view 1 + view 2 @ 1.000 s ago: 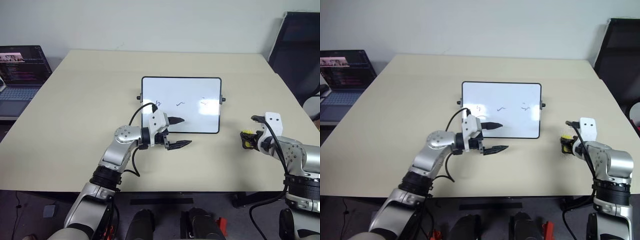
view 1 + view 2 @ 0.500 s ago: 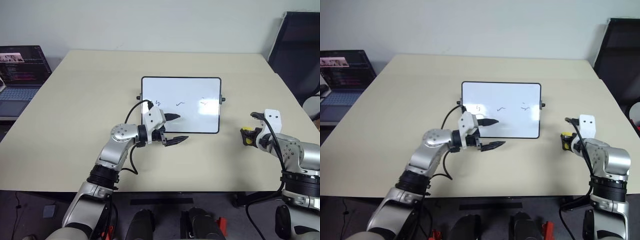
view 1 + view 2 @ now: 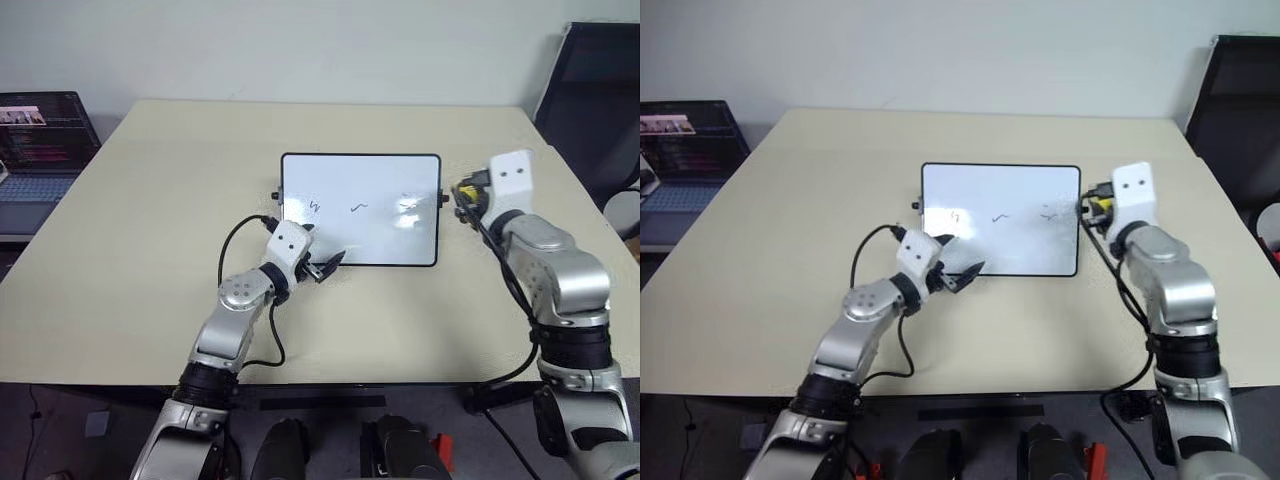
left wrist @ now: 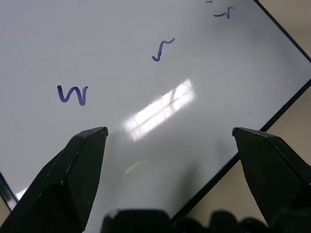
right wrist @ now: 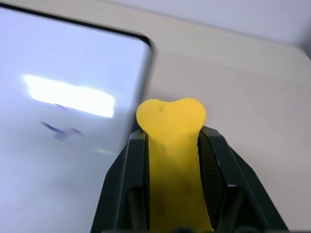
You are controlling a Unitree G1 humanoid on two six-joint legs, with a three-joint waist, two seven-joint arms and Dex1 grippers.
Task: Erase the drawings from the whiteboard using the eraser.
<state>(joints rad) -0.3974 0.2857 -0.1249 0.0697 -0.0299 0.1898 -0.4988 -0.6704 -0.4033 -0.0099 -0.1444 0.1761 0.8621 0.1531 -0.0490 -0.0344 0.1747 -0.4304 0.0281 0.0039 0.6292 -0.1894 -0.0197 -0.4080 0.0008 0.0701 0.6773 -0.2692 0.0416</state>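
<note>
The whiteboard [image 3: 360,178] lies flat in the middle of the table. Three small drawings sit in a row across it: a W-shaped squiggle [image 4: 73,94], a wavy stroke [image 4: 163,49] and a small mark [image 3: 407,204] nearest the right edge. My right gripper [image 5: 173,135] is shut on the yellow eraser [image 5: 171,145] and held just off the board's right edge, close to that right-hand mark. My left gripper [image 4: 168,131] stands open over the board's near left corner, with nothing between its fingers.
The beige table [image 3: 170,190] stretches wide around the board. An open laptop [image 3: 40,150] stands off the table's left side. A black chair [image 3: 595,95] is at the back right. A small black knob [image 3: 276,196] juts from the board's left side.
My right gripper rose and swung left from the table's right side to the board's right edge, carrying the eraser. My left gripper shifted left and turned toward the board's near left corner.
</note>
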